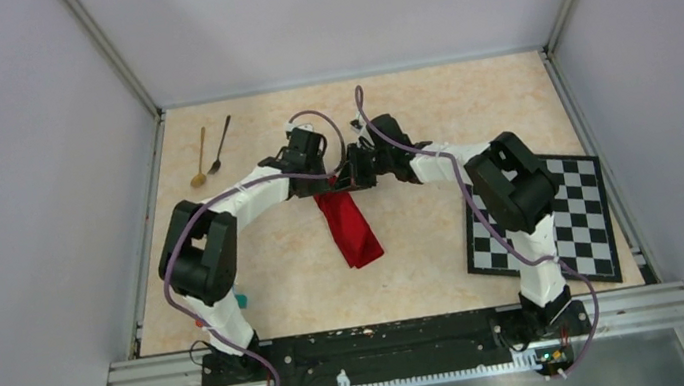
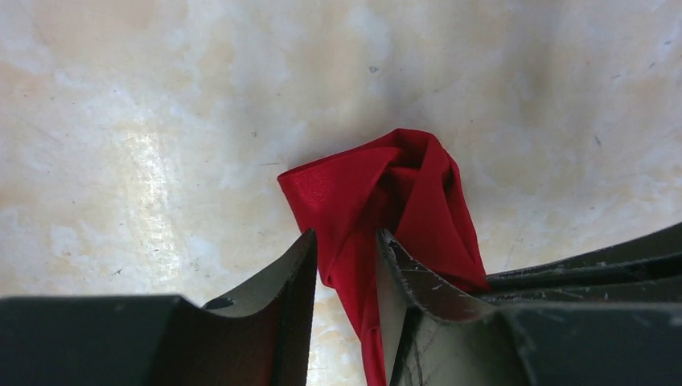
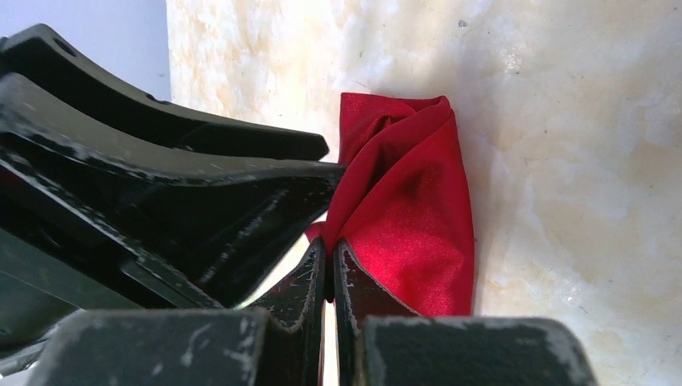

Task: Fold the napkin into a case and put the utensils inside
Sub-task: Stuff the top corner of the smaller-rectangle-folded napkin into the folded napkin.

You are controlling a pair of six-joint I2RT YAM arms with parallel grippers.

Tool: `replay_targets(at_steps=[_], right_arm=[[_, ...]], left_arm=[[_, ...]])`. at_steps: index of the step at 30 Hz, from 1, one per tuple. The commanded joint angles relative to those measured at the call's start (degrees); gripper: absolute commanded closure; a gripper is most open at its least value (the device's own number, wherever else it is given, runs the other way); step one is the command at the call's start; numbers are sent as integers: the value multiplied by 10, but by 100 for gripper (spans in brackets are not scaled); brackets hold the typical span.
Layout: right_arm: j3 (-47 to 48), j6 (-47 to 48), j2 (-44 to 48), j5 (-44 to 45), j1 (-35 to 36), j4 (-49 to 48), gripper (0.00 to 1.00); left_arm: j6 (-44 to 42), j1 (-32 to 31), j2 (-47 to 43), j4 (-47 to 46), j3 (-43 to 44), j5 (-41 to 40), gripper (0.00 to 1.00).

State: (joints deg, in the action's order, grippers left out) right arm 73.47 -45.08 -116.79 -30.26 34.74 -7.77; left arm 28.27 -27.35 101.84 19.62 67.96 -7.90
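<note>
Napkin (image 1: 348,224) bunched into a narrow red strip at centre of desk (image 1: 429,120), far end between both end effectors. Right end effector (image 3: 328,243) pinched together on its edge; left end effector (image 2: 346,235) straddles the cloth, can't tell if clamped. Gold spoon (image 1: 200,157) and black spoon (image 1: 219,147) lie far-left, well apart from it

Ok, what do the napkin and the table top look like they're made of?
Napkin: thin woven cloth, faintly satiny; it creases softly and catches highlights. Table top: hard, glossy, marble-patterned, perhaps laminate or stone; it shows bright glare.
</note>
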Motion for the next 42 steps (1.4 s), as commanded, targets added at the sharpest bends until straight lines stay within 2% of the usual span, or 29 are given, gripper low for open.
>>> replay_targets(at_steps=[1, 6, 16, 23, 32, 36, 42], right_arm=[[1, 2, 18, -11, 1, -26, 100], [-1, 1, 18, -10, 1, -25, 100], [-3, -2, 9, -16, 1, -31, 100], [14, 13, 4, -9, 4, 1, 100], [61, 11, -39, -1, 17, 38, 100], [105, 19, -60, 24, 21, 94, 100], [129, 70, -38, 76, 24, 211, 100]], left_arm=[[-20, -22, 27, 28, 38, -60, 63], [-16, -32, 48, 43, 54, -94, 66], [-15, -40, 65, 55, 72, -133, 79], [-21, -40, 56, 47, 72, -117, 96], [-13, -39, 6, -8, 16, -69, 100], [-12, -37, 0, -13, 7, -67, 100], [-14, -32, -3, -19, -1, -61, 100]])
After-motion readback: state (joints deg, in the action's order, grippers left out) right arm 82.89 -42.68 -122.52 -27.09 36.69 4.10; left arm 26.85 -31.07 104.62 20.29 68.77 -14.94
